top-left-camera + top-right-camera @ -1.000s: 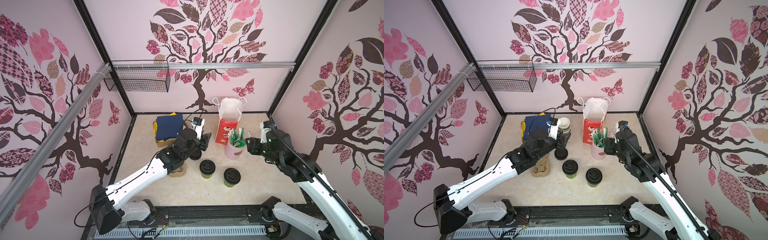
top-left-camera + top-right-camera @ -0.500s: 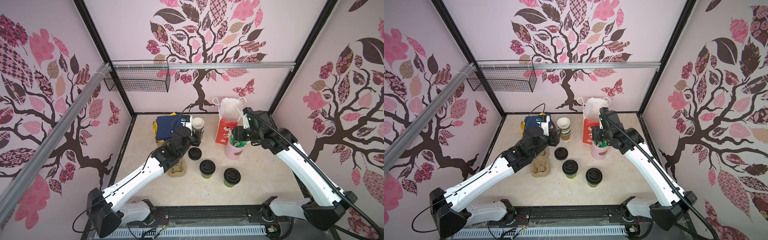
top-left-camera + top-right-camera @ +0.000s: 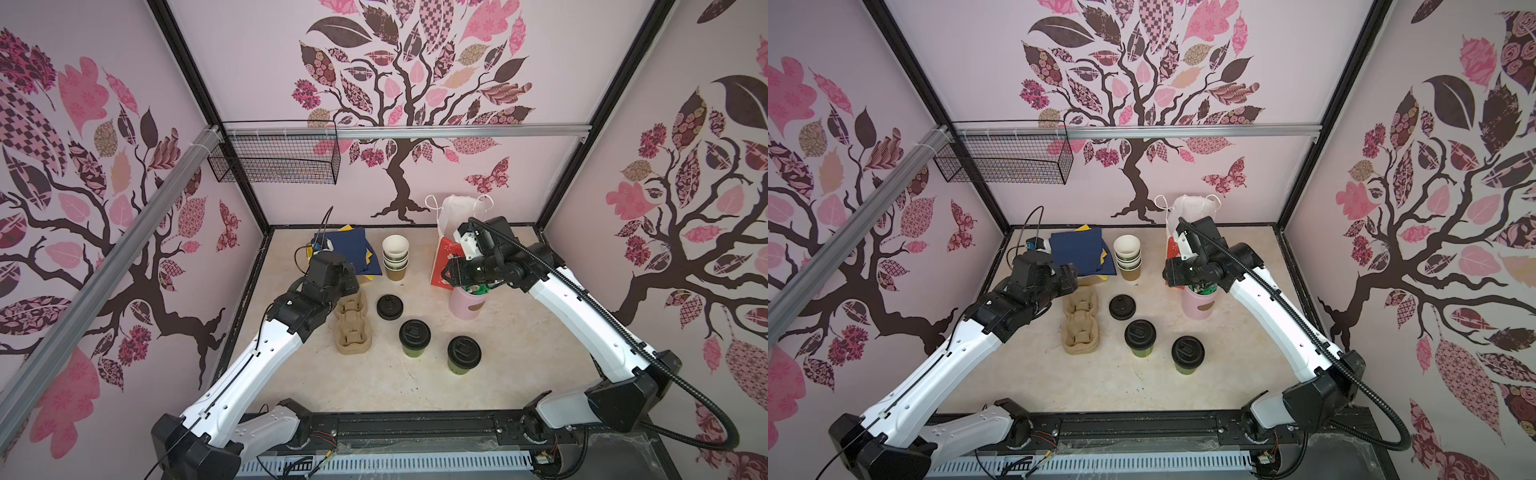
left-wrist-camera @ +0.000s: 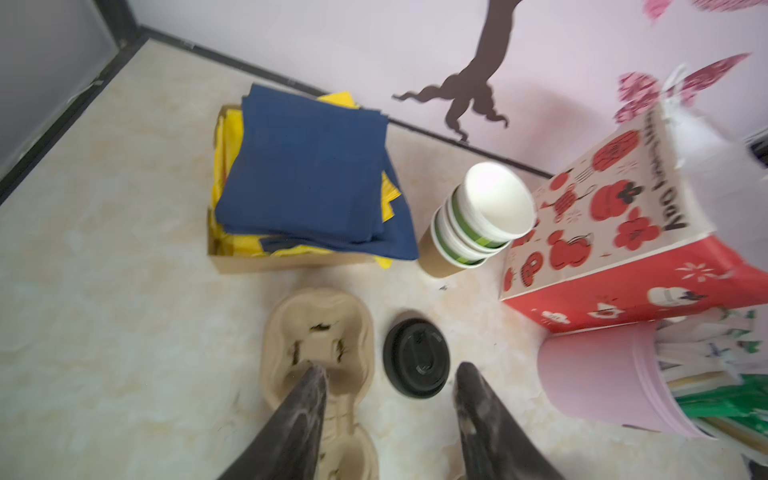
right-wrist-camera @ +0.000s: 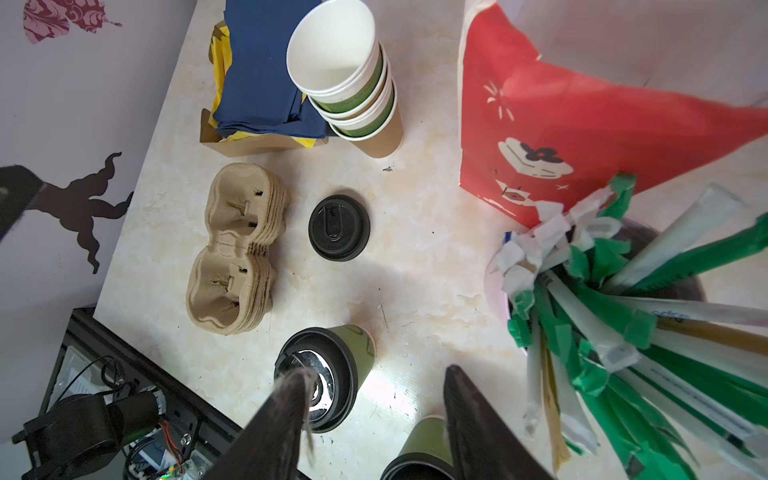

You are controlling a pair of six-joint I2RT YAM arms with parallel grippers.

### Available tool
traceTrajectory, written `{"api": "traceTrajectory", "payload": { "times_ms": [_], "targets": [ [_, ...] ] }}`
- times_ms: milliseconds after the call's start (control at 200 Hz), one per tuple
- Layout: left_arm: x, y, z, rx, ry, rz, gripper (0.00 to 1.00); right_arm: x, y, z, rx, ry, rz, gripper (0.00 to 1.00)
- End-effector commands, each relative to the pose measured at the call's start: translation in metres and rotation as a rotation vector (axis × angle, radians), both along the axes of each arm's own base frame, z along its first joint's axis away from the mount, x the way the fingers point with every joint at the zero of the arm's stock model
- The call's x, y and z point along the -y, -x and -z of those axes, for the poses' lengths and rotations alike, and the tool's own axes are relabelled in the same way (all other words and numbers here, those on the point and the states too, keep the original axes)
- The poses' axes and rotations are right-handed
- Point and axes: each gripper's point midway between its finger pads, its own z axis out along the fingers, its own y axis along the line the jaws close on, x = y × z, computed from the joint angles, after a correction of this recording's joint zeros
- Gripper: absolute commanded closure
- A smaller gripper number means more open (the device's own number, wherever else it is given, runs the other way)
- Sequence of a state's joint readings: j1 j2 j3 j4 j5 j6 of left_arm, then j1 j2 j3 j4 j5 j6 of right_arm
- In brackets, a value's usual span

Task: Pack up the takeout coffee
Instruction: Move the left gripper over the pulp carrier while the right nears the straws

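Note:
Two takeout coffees, green cups with black sip lids, stand side by side at the front middle of the table, one (image 3: 414, 337) (image 3: 1140, 336) left of the other (image 3: 464, 354) (image 3: 1187, 353). My left gripper (image 4: 390, 369) is open and empty, hovering over the tan carrier stack (image 3: 352, 322) (image 4: 318, 332) and a loose black lid (image 3: 390, 306) (image 4: 416, 357). My right gripper (image 5: 377, 372) (image 3: 452, 272) is open and empty too. It hangs high beside the red and white paper bag (image 3: 446, 253) (image 5: 561, 124), with both lidded cups (image 5: 328, 365) far below it.
A stack of open cups (image 3: 395, 257) nested in a brown cup stands at the back. Blue and yellow napkins (image 3: 351, 249) lie in a box left of it. A pink holder of wrapped straws (image 3: 467, 303) stands under my right wrist. A wire basket (image 3: 274, 160) hangs on the wall.
My left arm has drawn back leftwards from the cup stack to above the carrier. My right arm has swung in from the right to beside the bag, over the pink holder.

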State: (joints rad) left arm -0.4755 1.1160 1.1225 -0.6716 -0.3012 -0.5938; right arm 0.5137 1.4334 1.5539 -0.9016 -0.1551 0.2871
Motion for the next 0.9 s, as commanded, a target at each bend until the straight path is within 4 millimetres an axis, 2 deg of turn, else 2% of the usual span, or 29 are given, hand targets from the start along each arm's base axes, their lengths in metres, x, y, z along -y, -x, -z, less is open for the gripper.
{"api": "traceTrajectory", "payload": {
  "times_ms": [0, 230, 410, 555, 750, 895],
  "targets": [
    [-0.022, 0.026, 0.040, -0.184, -0.039, -0.017, 0.46, -0.012, 0.004, -0.007, -0.017, -0.029, -0.044, 0.43],
    [-0.053, 0.036, 0.081, -0.349, -0.048, -0.045, 0.46, -0.029, 0.015, 0.003, -0.038, -0.014, -0.091, 0.43],
    [-0.051, 0.024, 0.107, -0.422, -0.034, 0.015, 0.43, -0.026, 0.016, 0.007, -0.033, 0.006, -0.091, 0.43],
    [-0.044, 0.012, 0.119, -0.448, -0.037, 0.047, 0.46, -0.022, 0.017, 0.010, -0.029, 0.020, -0.082, 0.43],
    [-0.036, -0.001, 0.118, -0.435, -0.002, 0.057, 0.50, -0.003, 0.011, 0.008, 0.005, 0.075, 0.011, 0.42],
    [-0.034, -0.008, 0.112, -0.399, 0.009, 0.060, 0.49, 0.015, -0.002, -0.005, 0.047, 0.124, 0.120, 0.41]
  ]
}}
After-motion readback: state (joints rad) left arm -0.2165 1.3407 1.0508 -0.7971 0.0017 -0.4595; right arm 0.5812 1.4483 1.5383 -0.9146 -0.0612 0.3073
